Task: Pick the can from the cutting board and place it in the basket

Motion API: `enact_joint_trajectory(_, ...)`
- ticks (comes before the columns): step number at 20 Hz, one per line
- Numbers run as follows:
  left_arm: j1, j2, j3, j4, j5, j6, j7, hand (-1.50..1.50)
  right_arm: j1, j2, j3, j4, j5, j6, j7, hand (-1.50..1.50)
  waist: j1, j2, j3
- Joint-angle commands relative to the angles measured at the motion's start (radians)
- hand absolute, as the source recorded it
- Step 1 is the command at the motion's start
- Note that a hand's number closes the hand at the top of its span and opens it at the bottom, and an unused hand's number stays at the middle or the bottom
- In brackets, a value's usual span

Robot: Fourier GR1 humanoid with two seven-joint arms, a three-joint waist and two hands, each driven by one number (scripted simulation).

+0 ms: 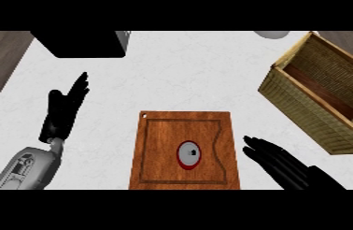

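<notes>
One can [189,154] sat on one cutting board [184,149], one basket [314,91] nearby; left hand [64,110] and right hand [281,164] both had straight fingers, holding nothing.

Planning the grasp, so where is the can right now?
In the head view the can stands on the cutting board, low and centre, just left of the right hand; the basket sits farther up at the right.

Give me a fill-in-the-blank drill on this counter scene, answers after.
1. The can stands upright on the wooden ____.
2. The woven ____ sits at the view's right edge, apart from the can.
3. Of the left hand and the right hand, the one nearer the can is the ____.
Missing words: cutting board; basket; right.
</notes>
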Motion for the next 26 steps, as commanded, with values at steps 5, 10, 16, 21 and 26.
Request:
enact_joint_trajectory(5,0.049,-0.040,0.024,-0.087,-0.068,-0.018,0.046,0.00,-0.082,0.175,0.008,0.081,0.145,-0.012,0.060,-1.50,0.011,0.001,0.001)
enact_joint_trajectory(10,0.059,-0.053,0.053,-0.096,-0.100,-0.040,0.058,0.00,-0.028,0.242,0.035,0.210,0.229,-0.051,-0.070,-1.50,0.011,0.001,0.001)
enact_joint_trajectory(16,-0.005,-0.092,0.104,-0.012,-0.123,-0.097,0.049,0.00,-0.070,0.354,0.128,0.339,0.326,-0.052,-0.096,-1.50,0.008,0.002,0.001)
enact_joint_trajectory(21,0.009,-0.115,0.166,0.010,-0.148,-0.134,0.022,0.00,-0.034,0.398,0.130,0.357,0.393,-0.067,-0.128,-1.50,0.006,0.001,0.001)
enact_joint_trajectory(26,-0.025,-0.159,0.173,-0.011,-0.208,-0.130,0.076,0.00,-0.103,0.439,0.053,0.460,0.386,-0.030,-0.172,-1.50,0.007,0.002,0.001)
